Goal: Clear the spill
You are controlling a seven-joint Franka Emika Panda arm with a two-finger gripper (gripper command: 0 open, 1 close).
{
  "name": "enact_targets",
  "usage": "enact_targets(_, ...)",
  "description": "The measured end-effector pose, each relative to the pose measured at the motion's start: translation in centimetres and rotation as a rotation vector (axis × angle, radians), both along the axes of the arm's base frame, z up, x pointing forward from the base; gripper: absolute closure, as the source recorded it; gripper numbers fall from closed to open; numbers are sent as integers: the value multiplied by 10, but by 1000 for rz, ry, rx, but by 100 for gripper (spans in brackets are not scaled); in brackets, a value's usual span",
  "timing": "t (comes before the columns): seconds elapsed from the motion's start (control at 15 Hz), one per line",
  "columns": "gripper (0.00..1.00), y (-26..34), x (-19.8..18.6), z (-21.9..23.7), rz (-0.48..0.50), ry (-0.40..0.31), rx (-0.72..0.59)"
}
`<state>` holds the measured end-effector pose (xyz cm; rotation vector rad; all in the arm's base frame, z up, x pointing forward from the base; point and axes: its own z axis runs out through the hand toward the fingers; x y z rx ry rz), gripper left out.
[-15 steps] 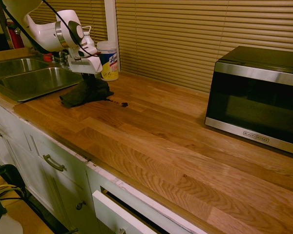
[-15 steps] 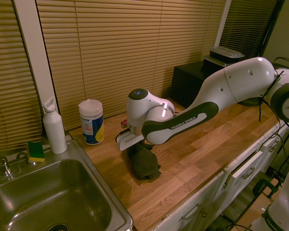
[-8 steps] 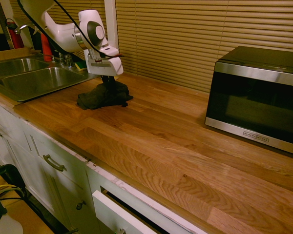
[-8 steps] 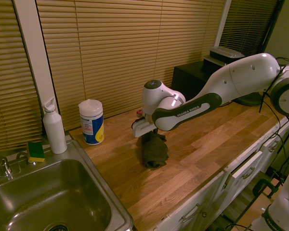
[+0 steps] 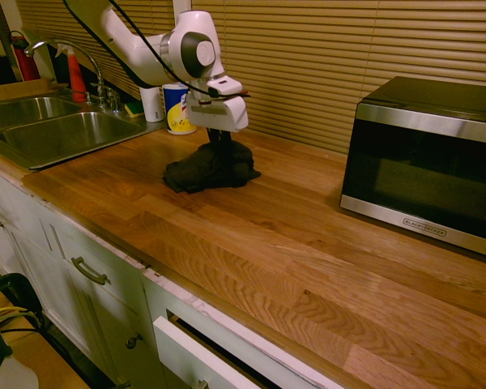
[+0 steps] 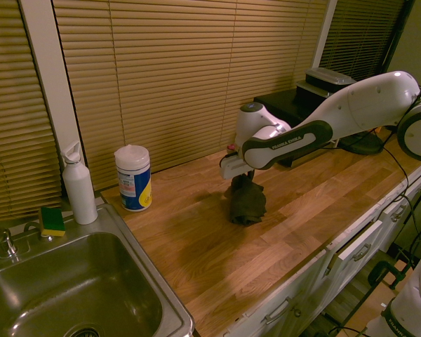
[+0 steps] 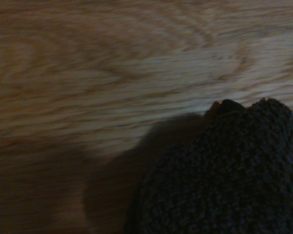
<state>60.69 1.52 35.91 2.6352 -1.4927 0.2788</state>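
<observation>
So your claw [image 5: 219, 144] is clamped shut on the top of the dark cloth [image 5: 210, 168], pointing nearly straight down, with the cloth's lower folds bunched on the wooden countertop [image 5: 324, 243]. The cloth sits toward the back edge of the counter, roughly midway between the sink [image 5: 57, 134] end and the microwave [image 5: 425, 158] end, with bare wood all around it.

The catch is that you can't actually see the spill in any view right now. No dark drops or specks show on the open wood on either side of the cloth, and the wrist view just gives blurry grain and a lump of cloth [image 7: 224, 175]. So my guess is it's either under the cloth or already soaked up. I can't tell which.

That makes direction the whole question for your next move. The only place the spill could still be hiding is somewhere beneath the cloth, not out on the open wood. The cloth's long side runs mostly along the counter's length in the first exterior view, so a stroke along that line would cover the most wood per pass. I'd say a short pass along the counter and then a lift to check the wood is what it calls for.

The wipes tub [image 6: 133, 177] and white bottle [image 6: 78, 184] are well clear, back by the sink corner, so nothing's in your way.
</observation>
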Motion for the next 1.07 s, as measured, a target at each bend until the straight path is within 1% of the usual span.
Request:
enact_targets(0.07, 100, -5, 0, 1, 0, -2, 5)
enact_targets(0.2, 100, 7, -2, -1, 20, -3, 12)
enact_targets(0.4, 100, 61, -12, -3, 91, -4, 23)
enact_targets(0.73, 100, 166, -41, -6, 205, 4, 30)
enact_targets(1.07, 100, 254, -69, -11, 285, 13, 25)
